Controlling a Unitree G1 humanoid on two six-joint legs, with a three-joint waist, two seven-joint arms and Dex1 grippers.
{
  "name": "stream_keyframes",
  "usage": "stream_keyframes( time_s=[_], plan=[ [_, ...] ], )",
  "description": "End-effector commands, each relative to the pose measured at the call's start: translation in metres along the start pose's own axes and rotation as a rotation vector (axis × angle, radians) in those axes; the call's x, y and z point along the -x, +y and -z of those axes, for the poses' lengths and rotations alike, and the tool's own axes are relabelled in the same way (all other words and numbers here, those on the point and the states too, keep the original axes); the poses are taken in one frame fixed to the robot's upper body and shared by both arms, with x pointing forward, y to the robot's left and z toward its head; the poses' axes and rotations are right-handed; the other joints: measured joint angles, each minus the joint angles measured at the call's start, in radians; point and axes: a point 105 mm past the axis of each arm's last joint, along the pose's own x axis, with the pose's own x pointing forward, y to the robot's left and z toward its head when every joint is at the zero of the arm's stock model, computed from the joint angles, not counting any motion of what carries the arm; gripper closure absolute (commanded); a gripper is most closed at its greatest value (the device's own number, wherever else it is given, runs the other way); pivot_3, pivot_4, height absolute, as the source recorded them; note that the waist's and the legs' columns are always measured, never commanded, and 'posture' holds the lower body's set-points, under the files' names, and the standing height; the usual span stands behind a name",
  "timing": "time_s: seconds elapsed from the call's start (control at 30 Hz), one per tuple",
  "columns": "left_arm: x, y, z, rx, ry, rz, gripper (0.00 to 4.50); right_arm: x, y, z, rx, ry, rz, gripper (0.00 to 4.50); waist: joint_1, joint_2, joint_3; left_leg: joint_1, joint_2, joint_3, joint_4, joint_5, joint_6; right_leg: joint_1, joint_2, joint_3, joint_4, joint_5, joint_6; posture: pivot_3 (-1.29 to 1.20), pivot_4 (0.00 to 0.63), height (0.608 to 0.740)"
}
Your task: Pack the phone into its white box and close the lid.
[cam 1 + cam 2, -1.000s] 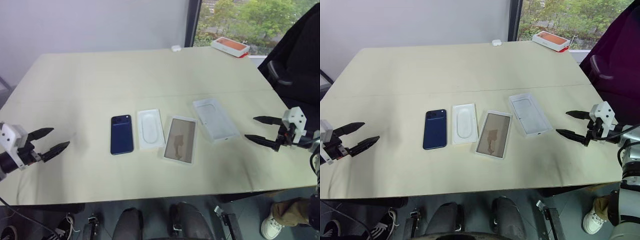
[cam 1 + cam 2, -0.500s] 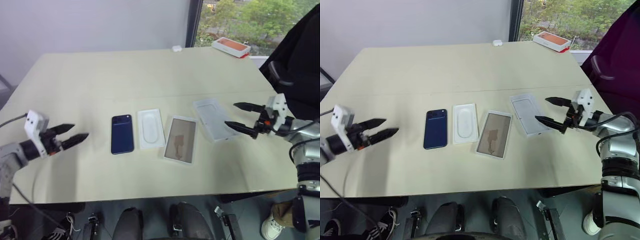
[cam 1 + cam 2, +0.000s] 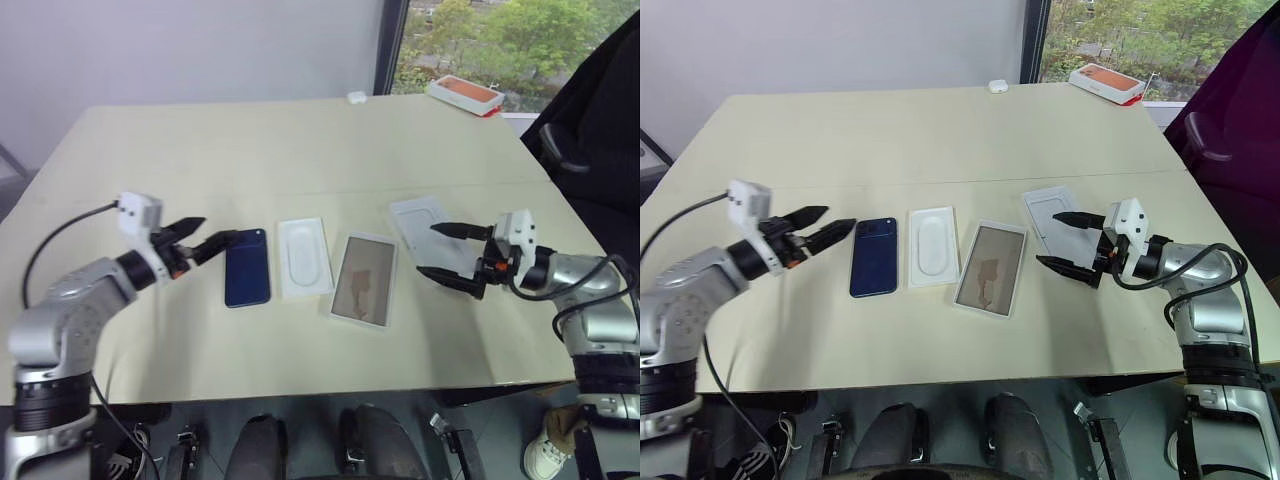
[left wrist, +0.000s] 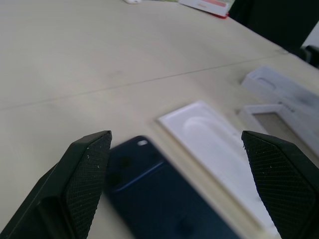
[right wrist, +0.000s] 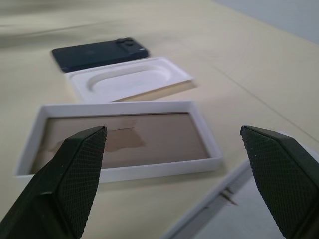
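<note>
Your left gripper [image 3: 202,242], fingers spread wide and empty, hovers just left of the navy phone [image 3: 247,266]. The phone lies flat, long axis running away from you, 2 items left of the white box [image 3: 364,279].

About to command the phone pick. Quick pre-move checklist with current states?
1. Left end effector open, empty: ok.
2. Right end effector open, empty: ok.
3. Phone flat on the table, nothing on it: ok.
4. White box empty, tan floor showing: ok.
5. Lid lies off the box, beside it: ok.
6. White insert lies between phone and box, in the transfer path: not ok.
</note>
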Motion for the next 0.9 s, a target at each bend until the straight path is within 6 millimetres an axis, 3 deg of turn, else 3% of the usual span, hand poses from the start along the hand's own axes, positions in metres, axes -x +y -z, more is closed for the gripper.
stream_keyframes(
  time_s=[0.03,0.17,0.37,0.9],
  plan=[
    [-0.015,0.005,0.009,-0.011,0.035,-0.11,0.11,-0.005,0.001,-0.018,0.048,-0.05,0.005,0.0,-0.003,-0.001,0.0,0.001,0.0,0.0,0.0,0.0,0.0,0.0,0.0,0.002,0.0,0.0,0.0,0.0,0.15,0.74],
    [-0.035,-0.013,0.025,0.137,0.078,-0.113,0.11,-0.004,0.003,-0.013,0.047,-0.04,0.018,0.0,0.001,-0.002,0.001,0.004,0.0,0.0,-0.001,0.0,0.0,0.001,0.001,0.003,0.0,0.0,0.0,0.0,0.15,0.74],
    [-0.05,-0.032,0.038,0.261,0.155,-0.109,0.11,-0.004,0.003,-0.013,0.047,-0.046,0.032,0.0,0.001,-0.004,0.003,0.003,-0.001,0.0,-0.001,0.001,-0.001,0.002,0.0,0.003,0.0,0.0,0.001,0.0,0.15,0.74],
    [-0.068,-0.036,0.047,0.435,0.228,-0.144,0.11,-0.01,-0.001,-0.01,0.063,-0.052,0.054,0.0,0.002,-0.005,0.003,0.005,-0.002,0.0,-0.001,0.003,-0.005,0.003,0.001,0.003,0.0,0.0,0.001,0.0,0.15,0.74]
  ],
)
